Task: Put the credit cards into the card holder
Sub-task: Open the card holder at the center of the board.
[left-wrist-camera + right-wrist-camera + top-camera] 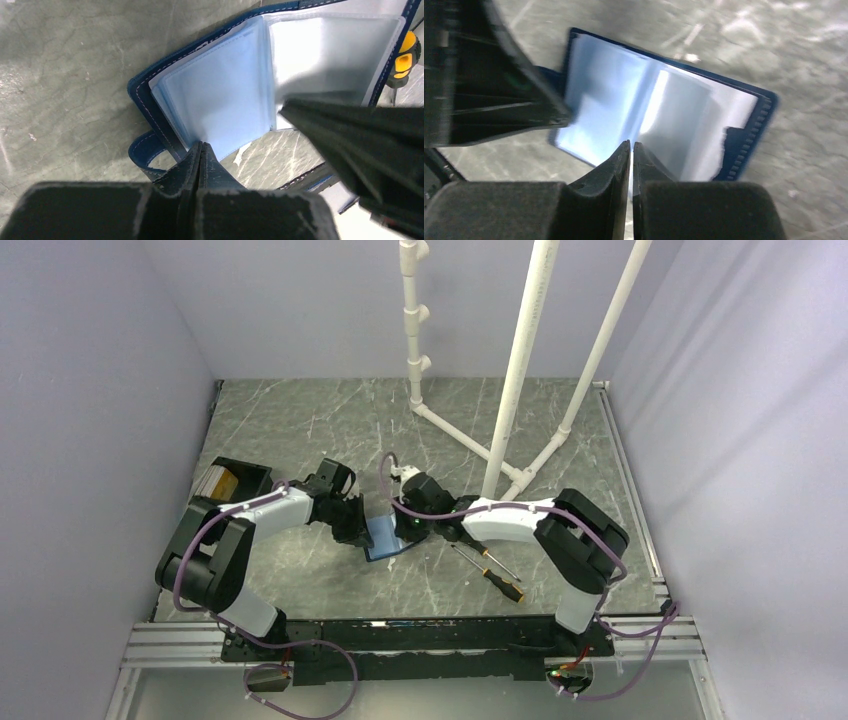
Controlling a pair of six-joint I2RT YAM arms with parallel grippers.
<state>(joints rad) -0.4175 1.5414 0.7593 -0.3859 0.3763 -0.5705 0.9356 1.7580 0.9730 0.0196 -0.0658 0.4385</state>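
The card holder (220, 95) lies opened on the table (300, 420) with its clear sleeves (325, 55) facing up, and both arms meet over it; I read this as one arm steadying the case while the other works at a pocket. My left gripper (201, 146) is closed tight, its tips set on the holder's near edge just beside the clasp strap (142, 150), seemingly to pin the case so it neither slides nor folds; I cannot tell whether a thin leaf is caught between the tips. My right gripper (631, 145) sits at the holder's edge in line with its fold, jaws almost together with only a thin slit between them; a pale sliver shows in that slit, but I cannot tell whether it is a sleeve edge or glare, so I will not call it a grip.

No card shows at the holder. Something yellowish in the black box (245, 462), well to the left of the holder, I take for the credit cards (222, 482), though it is too small to be sure; none looks loaded yet.

The holder's stitched rim does not lie flush on the table all round, as the right page bends up at the fold; the sleeve mouths are the only openings. Two screwdrivers (498, 580) lie near the holder's right side, beneath the right arm; the white pipe frame (520, 370) stands behind the holder, well apart; bare table shows behind the holder and in front of it.
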